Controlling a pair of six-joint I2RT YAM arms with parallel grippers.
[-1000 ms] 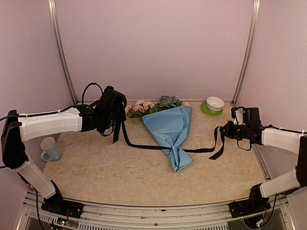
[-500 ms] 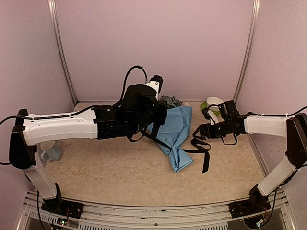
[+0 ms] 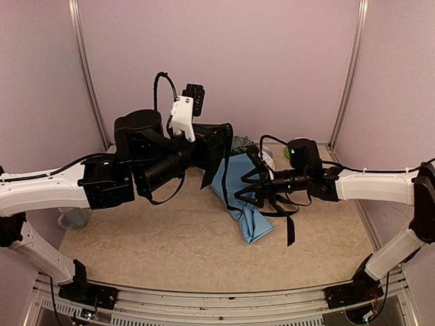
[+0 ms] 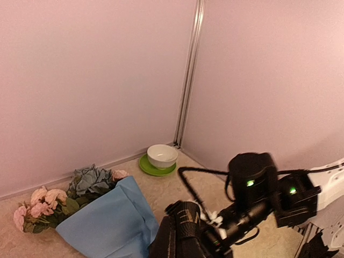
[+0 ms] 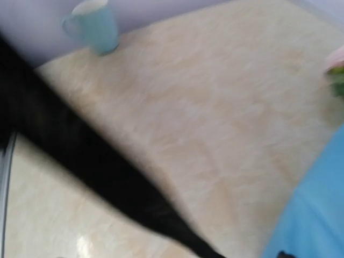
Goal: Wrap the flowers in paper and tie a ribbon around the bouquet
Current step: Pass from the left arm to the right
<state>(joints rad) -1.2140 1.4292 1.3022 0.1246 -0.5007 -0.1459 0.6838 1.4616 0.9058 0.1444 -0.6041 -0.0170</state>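
Observation:
The bouquet lies mid-table: a light blue paper (image 3: 236,178) cone over the flowers (image 4: 40,207), pink and blue-grey blooms at its far end. The black ribbon (image 3: 223,178) hangs from my left gripper (image 3: 221,151), which is raised over the bouquet and shut on it. The ribbon's other end (image 3: 290,227) lies loose on the table right of the cone. My right gripper (image 3: 246,180) stands open at the cone's right side, fingers spread, nothing between them. The right wrist view is blurred: a black ribbon band (image 5: 102,177) crosses it, its own fingers unseen.
A white bowl (image 4: 162,155) on a green saucer stands at the back right corner. A pale blue mug (image 5: 94,24) sits at the left, partly under my left arm. Pink walls with metal posts close in the back and sides.
My left arm rose and swung right over the bouquet, carrying the ribbon. My right gripper let go of the ribbon's end, opened, and moved left to the cone.

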